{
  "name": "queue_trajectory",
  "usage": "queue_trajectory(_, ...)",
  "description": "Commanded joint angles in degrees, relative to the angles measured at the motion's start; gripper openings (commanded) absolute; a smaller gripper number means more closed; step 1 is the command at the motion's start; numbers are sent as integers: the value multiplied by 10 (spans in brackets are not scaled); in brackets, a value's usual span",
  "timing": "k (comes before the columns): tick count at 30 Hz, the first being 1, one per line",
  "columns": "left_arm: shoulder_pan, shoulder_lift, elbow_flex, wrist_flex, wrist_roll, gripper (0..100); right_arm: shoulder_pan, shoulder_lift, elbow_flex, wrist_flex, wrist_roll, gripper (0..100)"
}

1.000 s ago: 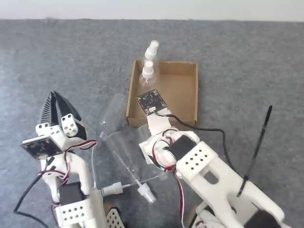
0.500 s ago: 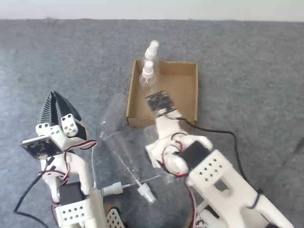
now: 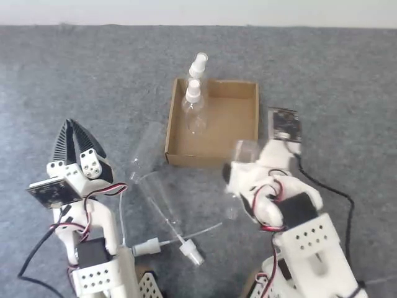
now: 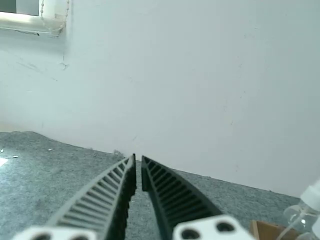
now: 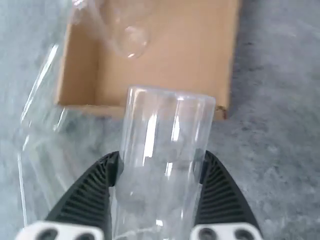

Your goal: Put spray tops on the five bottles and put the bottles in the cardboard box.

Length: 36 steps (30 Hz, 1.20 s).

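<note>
The right gripper (image 5: 162,170) squeezes a bottle (image 5: 165,135) pointing straight ahead. The spray tops (image 3: 189,251) lie behind it, leftward. The left gripper (image 4: 138,161) is closed.

Grey carpet (image 3: 74,74), white wall (image 4: 200,75), window frame (image 4: 20,19).
carpet lies under and all round the left gripper (image 4: 138,159); wall stands well beyond its tips; window frame with bead cord (image 4: 65,20) sits on that wall.
</note>
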<state>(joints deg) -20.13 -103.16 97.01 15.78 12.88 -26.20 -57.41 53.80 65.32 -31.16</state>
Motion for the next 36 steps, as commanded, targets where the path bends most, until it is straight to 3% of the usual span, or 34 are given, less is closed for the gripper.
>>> queue_trajectory(1,-3,-11,-5,0,-4,15,70,-65,11,-5,-50,24)
queue_trajectory(5,-3,-11,-5,0,-4,15,125,-112,37,-22,-50,25)
queue_trajectory(14,-3,-11,-5,3,-4,15,134,-207,153,-106,-54,20)
queue_trajectory(20,-3,-11,-5,8,-5,15,149,-239,218,-134,-164,20)
queue_trajectory(29,-3,-11,-5,8,-5,15,247,-252,245,-143,-170,21)
queue_trajectory(36,-3,-11,-5,8,-5,15,255,-252,289,-144,-167,25)
